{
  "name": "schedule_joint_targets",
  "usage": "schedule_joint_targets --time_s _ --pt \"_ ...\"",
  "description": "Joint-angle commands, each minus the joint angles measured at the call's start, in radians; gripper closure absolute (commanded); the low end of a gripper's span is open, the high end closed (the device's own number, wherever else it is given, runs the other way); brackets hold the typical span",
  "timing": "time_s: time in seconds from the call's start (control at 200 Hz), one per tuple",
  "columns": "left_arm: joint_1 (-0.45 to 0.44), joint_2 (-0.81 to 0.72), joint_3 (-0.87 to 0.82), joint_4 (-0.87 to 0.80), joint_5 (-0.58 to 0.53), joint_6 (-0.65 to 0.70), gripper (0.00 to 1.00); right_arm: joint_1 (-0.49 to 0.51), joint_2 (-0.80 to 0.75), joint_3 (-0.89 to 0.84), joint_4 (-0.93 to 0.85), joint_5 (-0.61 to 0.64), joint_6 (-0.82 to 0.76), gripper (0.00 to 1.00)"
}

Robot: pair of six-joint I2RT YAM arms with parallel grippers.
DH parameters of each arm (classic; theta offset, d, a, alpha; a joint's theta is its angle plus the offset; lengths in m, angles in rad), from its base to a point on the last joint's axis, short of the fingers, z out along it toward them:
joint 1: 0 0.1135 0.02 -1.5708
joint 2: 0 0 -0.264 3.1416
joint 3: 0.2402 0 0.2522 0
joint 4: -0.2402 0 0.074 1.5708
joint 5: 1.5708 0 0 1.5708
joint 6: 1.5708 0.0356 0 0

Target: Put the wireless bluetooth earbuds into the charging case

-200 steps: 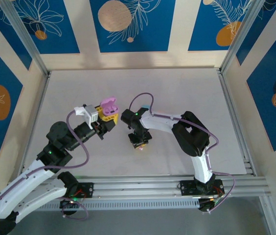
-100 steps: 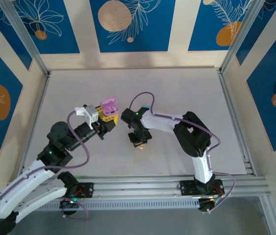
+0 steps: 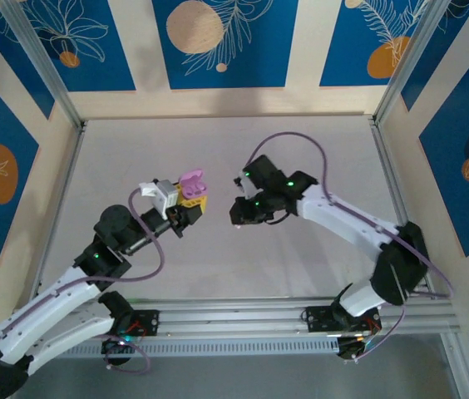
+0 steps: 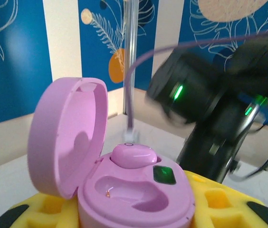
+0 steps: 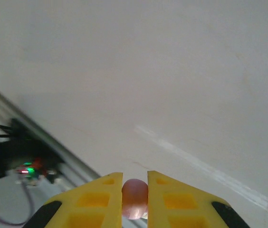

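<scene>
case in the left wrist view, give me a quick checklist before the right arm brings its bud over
1. Lid open: ok.
2. A slot free: ok; the other one holds a bud.
3. Case gripped by the left gripper: ok.
4. Second bud pinched in the right gripper: ok.
5. Second bud turned to fit the slot: cannot tell.
6. Right gripper lined up over the case: not ok; in the top view it sits off to the side, with a gap between them.

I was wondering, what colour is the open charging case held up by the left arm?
Lilac-pink; the charging case shows best in the left wrist view.
</scene>
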Motion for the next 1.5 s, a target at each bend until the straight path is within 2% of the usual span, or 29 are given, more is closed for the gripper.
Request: schedule_joint_targets --time_s 0.0,0.225,0.45,0.98,1.496 --pt "-0.006 0.025 -0.055 0.135 0.026 0.031 0.77 -0.027 -0.112 -0.005 0.051 -0.132 0.049 0.82" --pt "-0.007 0.096 -0.126 0.285 0.105 0.067 0.76 -0.044 -0.259 0.031 0.125 -0.226 0.104 0.80" --pt "-0.007 0.166 -0.167 0.435 0.187 0.066 0.76 -0.029 -0.262 0.025 0.255 -0.312 0.173 0.80" --pt "-0.007 0.206 -0.170 0.467 0.209 0.049 0.76 0.015 -0.196 0.034 0.350 -0.330 0.227 0.79" --pt "-0.008 0.212 -0.169 0.475 0.204 0.023 0.76 0.041 -0.164 0.057 0.357 -0.266 0.233 0.79"
